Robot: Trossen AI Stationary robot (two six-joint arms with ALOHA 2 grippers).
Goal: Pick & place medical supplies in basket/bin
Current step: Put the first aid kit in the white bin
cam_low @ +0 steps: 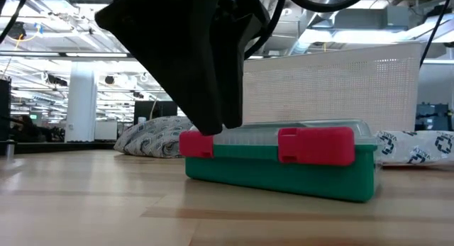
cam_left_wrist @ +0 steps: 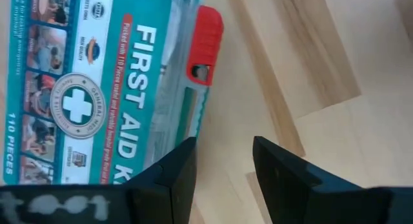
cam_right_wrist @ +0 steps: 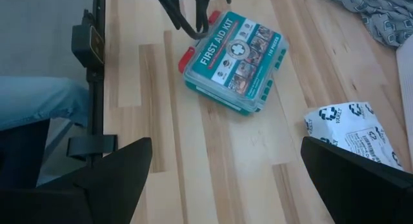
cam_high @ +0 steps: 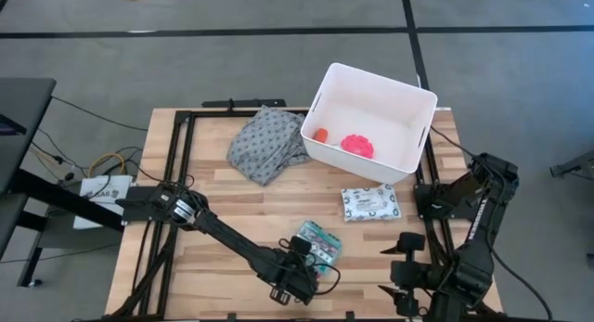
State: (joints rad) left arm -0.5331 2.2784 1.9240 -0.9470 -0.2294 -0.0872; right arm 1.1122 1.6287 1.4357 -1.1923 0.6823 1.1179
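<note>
left gripper point(cam_high: 302, 266) open, above and just beside first-aid box point(cam_high: 318, 245) latch edge to grasp | bin point(cam_high: 422, 136) at 1 o'clock | right gripper point(cam_right_wrist: 226, 179) open, idle

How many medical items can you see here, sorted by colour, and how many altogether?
Green first-aid box: 1
Pink disc, in the white tub: 1
Orange tube, in the tub: 1
White patterned pack: 1
Total: 4
</note>
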